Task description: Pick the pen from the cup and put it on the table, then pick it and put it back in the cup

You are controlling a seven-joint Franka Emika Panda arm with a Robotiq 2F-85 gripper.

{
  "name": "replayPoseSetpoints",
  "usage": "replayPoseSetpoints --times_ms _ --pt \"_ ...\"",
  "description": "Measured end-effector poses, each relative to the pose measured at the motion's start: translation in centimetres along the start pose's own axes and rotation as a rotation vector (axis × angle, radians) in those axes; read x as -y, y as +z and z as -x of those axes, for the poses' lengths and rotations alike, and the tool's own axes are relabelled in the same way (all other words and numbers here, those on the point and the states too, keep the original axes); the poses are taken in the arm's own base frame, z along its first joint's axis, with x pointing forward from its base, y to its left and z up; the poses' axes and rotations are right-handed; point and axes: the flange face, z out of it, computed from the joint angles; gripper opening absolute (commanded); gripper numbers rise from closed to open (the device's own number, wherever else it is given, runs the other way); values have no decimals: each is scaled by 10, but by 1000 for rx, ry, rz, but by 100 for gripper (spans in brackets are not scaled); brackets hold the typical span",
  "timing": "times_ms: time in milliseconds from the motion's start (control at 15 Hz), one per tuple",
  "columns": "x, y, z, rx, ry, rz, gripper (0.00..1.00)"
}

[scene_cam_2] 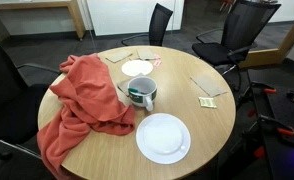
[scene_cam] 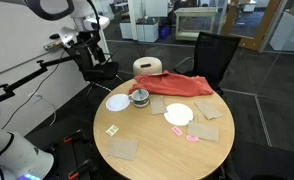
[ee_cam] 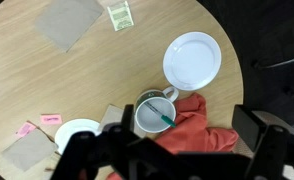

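The cup, a squat grey mug with a handle, stands on the round wooden table beside a red cloth. It also shows in both exterior views. The pen, slim and dark with a teal end, leans inside the cup. My gripper hangs high above the cup and cloth. Its two dark fingers are spread wide and hold nothing. In an exterior view the gripper sits off the table's far left edge.
Two white plates flank the cup. Brown mats, a yellow note and pink notes lie on the table. A tan cylinder stands behind the cloth. Office chairs ring the table.
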Motion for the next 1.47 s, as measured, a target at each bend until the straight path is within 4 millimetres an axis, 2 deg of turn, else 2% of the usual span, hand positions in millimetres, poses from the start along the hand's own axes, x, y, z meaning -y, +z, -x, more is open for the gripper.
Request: replayPoseSetpoints --times_ms 600,800,1067,1467 --pt "-1 1 0 1 -7 10 100" --pt "-4 9 -7 7 -45 47 100" --pt "-9 35 -29 7 -161 59 100" --pt "-23 95 -61 49 -418 48 100"
